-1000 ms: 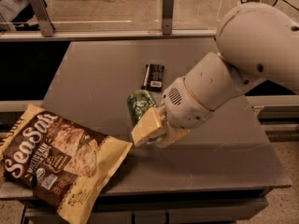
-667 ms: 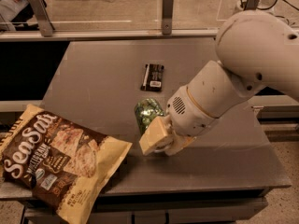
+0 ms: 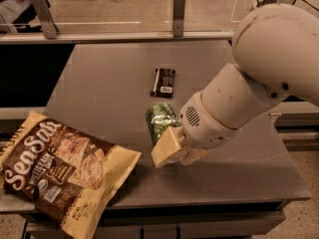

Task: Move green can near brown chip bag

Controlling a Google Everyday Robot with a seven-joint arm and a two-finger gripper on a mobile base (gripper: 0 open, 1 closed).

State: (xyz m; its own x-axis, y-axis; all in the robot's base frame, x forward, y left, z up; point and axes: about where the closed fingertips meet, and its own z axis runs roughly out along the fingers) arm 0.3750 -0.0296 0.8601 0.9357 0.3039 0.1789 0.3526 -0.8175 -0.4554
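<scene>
Shifted frontward over the grey table (image 3: 99, 83), claw (image 3: 165, 139) clasps green can (image 3: 159, 117) near brown chip bag (image 3: 60, 168).

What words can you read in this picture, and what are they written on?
"Sea Salt": big white letters on the brown chip bag.
Small print on the bag: too small to read.
Label on the dark snack bar: too blurred to read.
On the green can, at the gripper: no words readable.

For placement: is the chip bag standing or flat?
Flat: the brown chip bag shows its printed face upward; the gripper is at the green can.
</scene>
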